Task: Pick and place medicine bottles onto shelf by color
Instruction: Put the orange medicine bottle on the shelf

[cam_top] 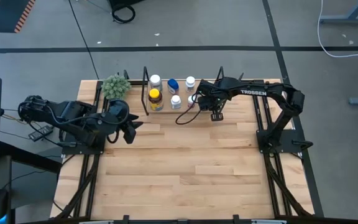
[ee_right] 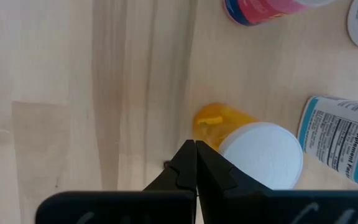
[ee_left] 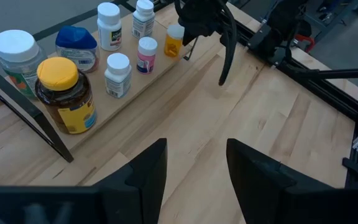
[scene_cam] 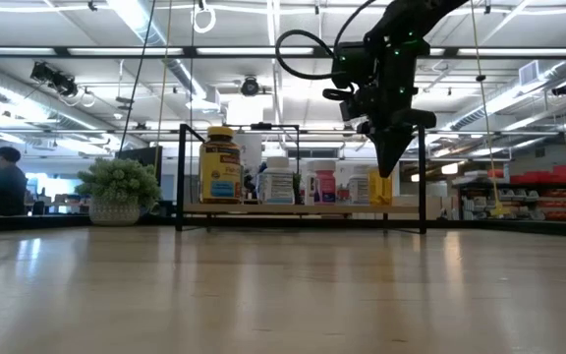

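Observation:
The shelf (cam_top: 166, 111) stands at the table's far edge, a light board (scene_cam: 303, 207) in a black wire frame. Several bottles stand upright on it: a large amber one with a yellow cap (ee_left: 64, 93), a large white-capped one (ee_left: 16, 53), a blue one (ee_left: 76, 46) and small white ones (ee_left: 117, 74). A small amber bottle with a white cap (ee_right: 260, 155) stands at the shelf's right end (scene_cam: 379, 187). My right gripper (ee_right: 196, 144) is shut, pointing down just over it (scene_cam: 386, 167). My left gripper (ee_left: 194, 162) is open and waits high at the table's left (cam_top: 132, 127). My right gripper's shut fingertips (ee_right: 188, 158) come from above, right beside the white cap (ee_right: 247, 146) of the small amber bottle. The bottle stands upright on the shelf board. Whether the tips touch it, I cannot tell.
A green fuzzy plant ball in a pot (cam_top: 115, 86) sits left of the shelf (scene_cam: 118, 187). The shelf's black wire uprights (scene_cam: 181, 177) rise at both ends. Bare wooden tabletop (cam_top: 191, 168) stretches from the shelf toward the near edge. A person sits far off in the room (scene_cam: 6, 182).

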You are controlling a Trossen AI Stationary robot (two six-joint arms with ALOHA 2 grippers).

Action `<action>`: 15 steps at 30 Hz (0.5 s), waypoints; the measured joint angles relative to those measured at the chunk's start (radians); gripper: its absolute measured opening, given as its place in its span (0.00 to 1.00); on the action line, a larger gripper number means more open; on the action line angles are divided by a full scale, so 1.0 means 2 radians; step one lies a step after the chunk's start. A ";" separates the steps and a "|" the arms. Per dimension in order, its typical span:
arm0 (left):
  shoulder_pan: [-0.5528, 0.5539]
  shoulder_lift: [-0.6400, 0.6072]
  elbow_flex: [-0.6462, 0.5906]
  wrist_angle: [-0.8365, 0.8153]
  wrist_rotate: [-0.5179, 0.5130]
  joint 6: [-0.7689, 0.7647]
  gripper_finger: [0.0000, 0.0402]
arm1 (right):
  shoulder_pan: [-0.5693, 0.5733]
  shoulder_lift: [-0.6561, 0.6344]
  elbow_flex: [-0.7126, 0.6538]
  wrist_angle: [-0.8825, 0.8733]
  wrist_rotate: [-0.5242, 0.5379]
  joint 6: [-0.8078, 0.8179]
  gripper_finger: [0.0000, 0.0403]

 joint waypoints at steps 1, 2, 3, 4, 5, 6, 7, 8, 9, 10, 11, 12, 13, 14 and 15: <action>0.000 0.000 0.000 0.000 0.000 0.000 0.43 | -0.001 0.000 0.000 0.000 0.001 -0.001 0.01; 0.000 0.000 0.000 0.000 0.000 0.000 0.43 | -0.002 0.000 0.000 0.000 0.002 -0.002 0.01; 0.000 0.000 0.000 0.000 0.000 0.000 0.43 | -0.003 0.000 0.000 0.000 0.002 -0.002 0.01; 0.000 0.000 0.000 0.000 0.000 0.000 0.43 | -0.003 0.000 0.000 0.000 0.002 -0.002 0.01; 0.000 0.000 0.000 0.000 0.000 0.000 0.43 | -0.003 0.000 0.000 0.000 0.002 -0.002 0.01; 0.000 0.000 0.000 0.000 0.000 0.000 0.43 | -0.003 0.000 0.000 0.000 0.003 -0.002 0.01; 0.000 0.000 0.000 0.000 0.000 0.000 0.43 | -0.003 0.000 0.000 0.000 0.003 -0.002 0.01; 0.000 0.000 0.000 0.000 0.000 0.000 0.43 | -0.003 0.000 0.000 0.001 0.003 -0.002 0.01; 0.000 0.000 0.000 0.000 0.000 0.000 0.43 | -0.003 0.000 0.000 0.002 0.003 -0.002 0.01; 0.000 0.000 0.000 0.000 0.000 0.000 0.43 | -0.003 0.000 0.000 0.003 0.003 0.001 0.01; 0.000 0.000 0.000 0.000 0.000 0.000 0.43 | -0.003 0.000 0.000 0.005 0.003 0.004 0.01; 0.000 0.000 0.000 0.000 0.000 0.000 0.43 | -0.003 0.000 0.000 0.006 0.003 0.009 0.01; 0.000 0.000 0.000 0.000 0.000 0.000 0.43 | -0.003 0.000 0.000 0.007 0.003 0.014 0.01; 0.000 0.000 0.000 0.000 0.000 0.000 0.43 | -0.003 0.000 0.001 0.006 0.003 0.020 0.01; 0.000 0.000 0.000 0.000 0.000 0.000 0.43 | -0.003 0.000 0.003 0.005 0.003 0.028 0.01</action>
